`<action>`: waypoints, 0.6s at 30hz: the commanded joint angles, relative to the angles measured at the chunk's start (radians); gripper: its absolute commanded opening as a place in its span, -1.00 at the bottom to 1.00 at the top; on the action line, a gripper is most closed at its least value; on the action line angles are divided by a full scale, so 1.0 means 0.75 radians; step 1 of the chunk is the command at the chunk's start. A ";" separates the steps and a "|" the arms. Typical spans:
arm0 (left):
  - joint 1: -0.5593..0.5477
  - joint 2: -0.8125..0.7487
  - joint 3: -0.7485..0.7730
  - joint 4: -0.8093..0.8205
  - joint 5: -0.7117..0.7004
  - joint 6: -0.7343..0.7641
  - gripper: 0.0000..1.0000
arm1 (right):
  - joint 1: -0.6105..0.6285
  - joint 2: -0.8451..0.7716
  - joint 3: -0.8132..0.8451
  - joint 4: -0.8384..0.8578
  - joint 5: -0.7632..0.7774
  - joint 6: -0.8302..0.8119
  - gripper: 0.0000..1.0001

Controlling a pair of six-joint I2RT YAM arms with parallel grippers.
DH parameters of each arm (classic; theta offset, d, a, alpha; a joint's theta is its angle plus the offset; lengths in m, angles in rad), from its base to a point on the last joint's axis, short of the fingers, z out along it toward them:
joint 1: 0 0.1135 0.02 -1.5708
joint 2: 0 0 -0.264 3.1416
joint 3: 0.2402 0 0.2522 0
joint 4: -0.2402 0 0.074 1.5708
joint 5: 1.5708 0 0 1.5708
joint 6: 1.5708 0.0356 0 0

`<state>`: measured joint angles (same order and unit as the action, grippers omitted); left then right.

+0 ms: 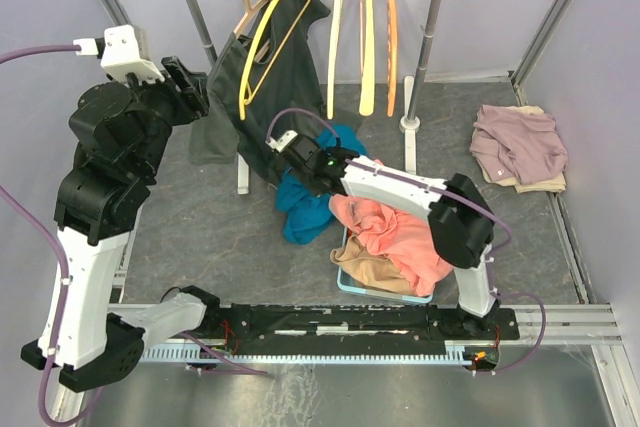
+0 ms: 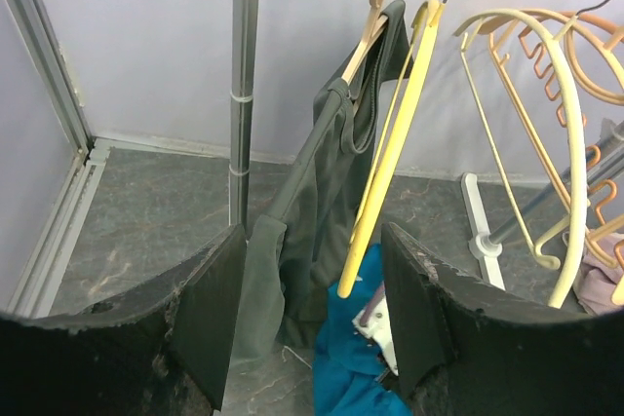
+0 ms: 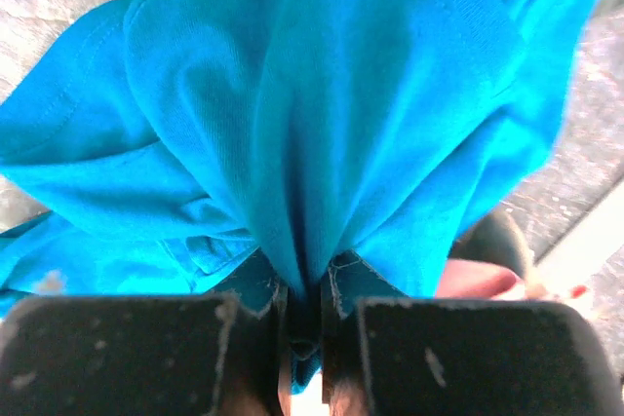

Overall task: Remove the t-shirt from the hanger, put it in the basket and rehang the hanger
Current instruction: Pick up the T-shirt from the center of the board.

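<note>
On the worktop (image 1: 190, 237), the basket (image 1: 350, 285) of pink and tan clothing sits in front of the rack (image 1: 425, 57), near its right post. The right end effector (image 3: 304, 291) is clamped narrow on a fold of the blue t-shirt (image 3: 312, 94). The t-shirt hangs from this grip in front of the rack's middle, clear of every hanger. The left end effector (image 2: 312, 241) is spread wide and empty at the rack's left end. It faces the yellow hanger (image 2: 388, 158) and a dark garment (image 2: 322, 182) that appears to hang from a wooden hanger (image 2: 366, 34).
</note>
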<state>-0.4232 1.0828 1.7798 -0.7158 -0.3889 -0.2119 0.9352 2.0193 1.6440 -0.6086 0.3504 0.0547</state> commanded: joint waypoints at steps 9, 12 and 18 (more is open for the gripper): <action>-0.006 -0.097 -0.080 0.083 0.019 -0.059 0.29 | 0.102 -0.377 0.028 -0.004 0.107 -0.054 -0.98; -0.006 -0.125 -0.119 0.106 0.028 -0.081 0.28 | 0.133 -0.398 0.034 -0.021 0.087 -0.075 -0.98; -0.006 -0.136 -0.124 0.106 0.046 -0.108 0.27 | 0.213 -0.465 0.023 0.008 0.102 -0.131 -0.98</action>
<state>-0.4232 0.9939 1.6821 -0.6952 -0.3794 -0.2409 1.0557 1.7580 1.6329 -0.6430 0.4034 0.0002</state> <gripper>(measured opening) 0.640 0.122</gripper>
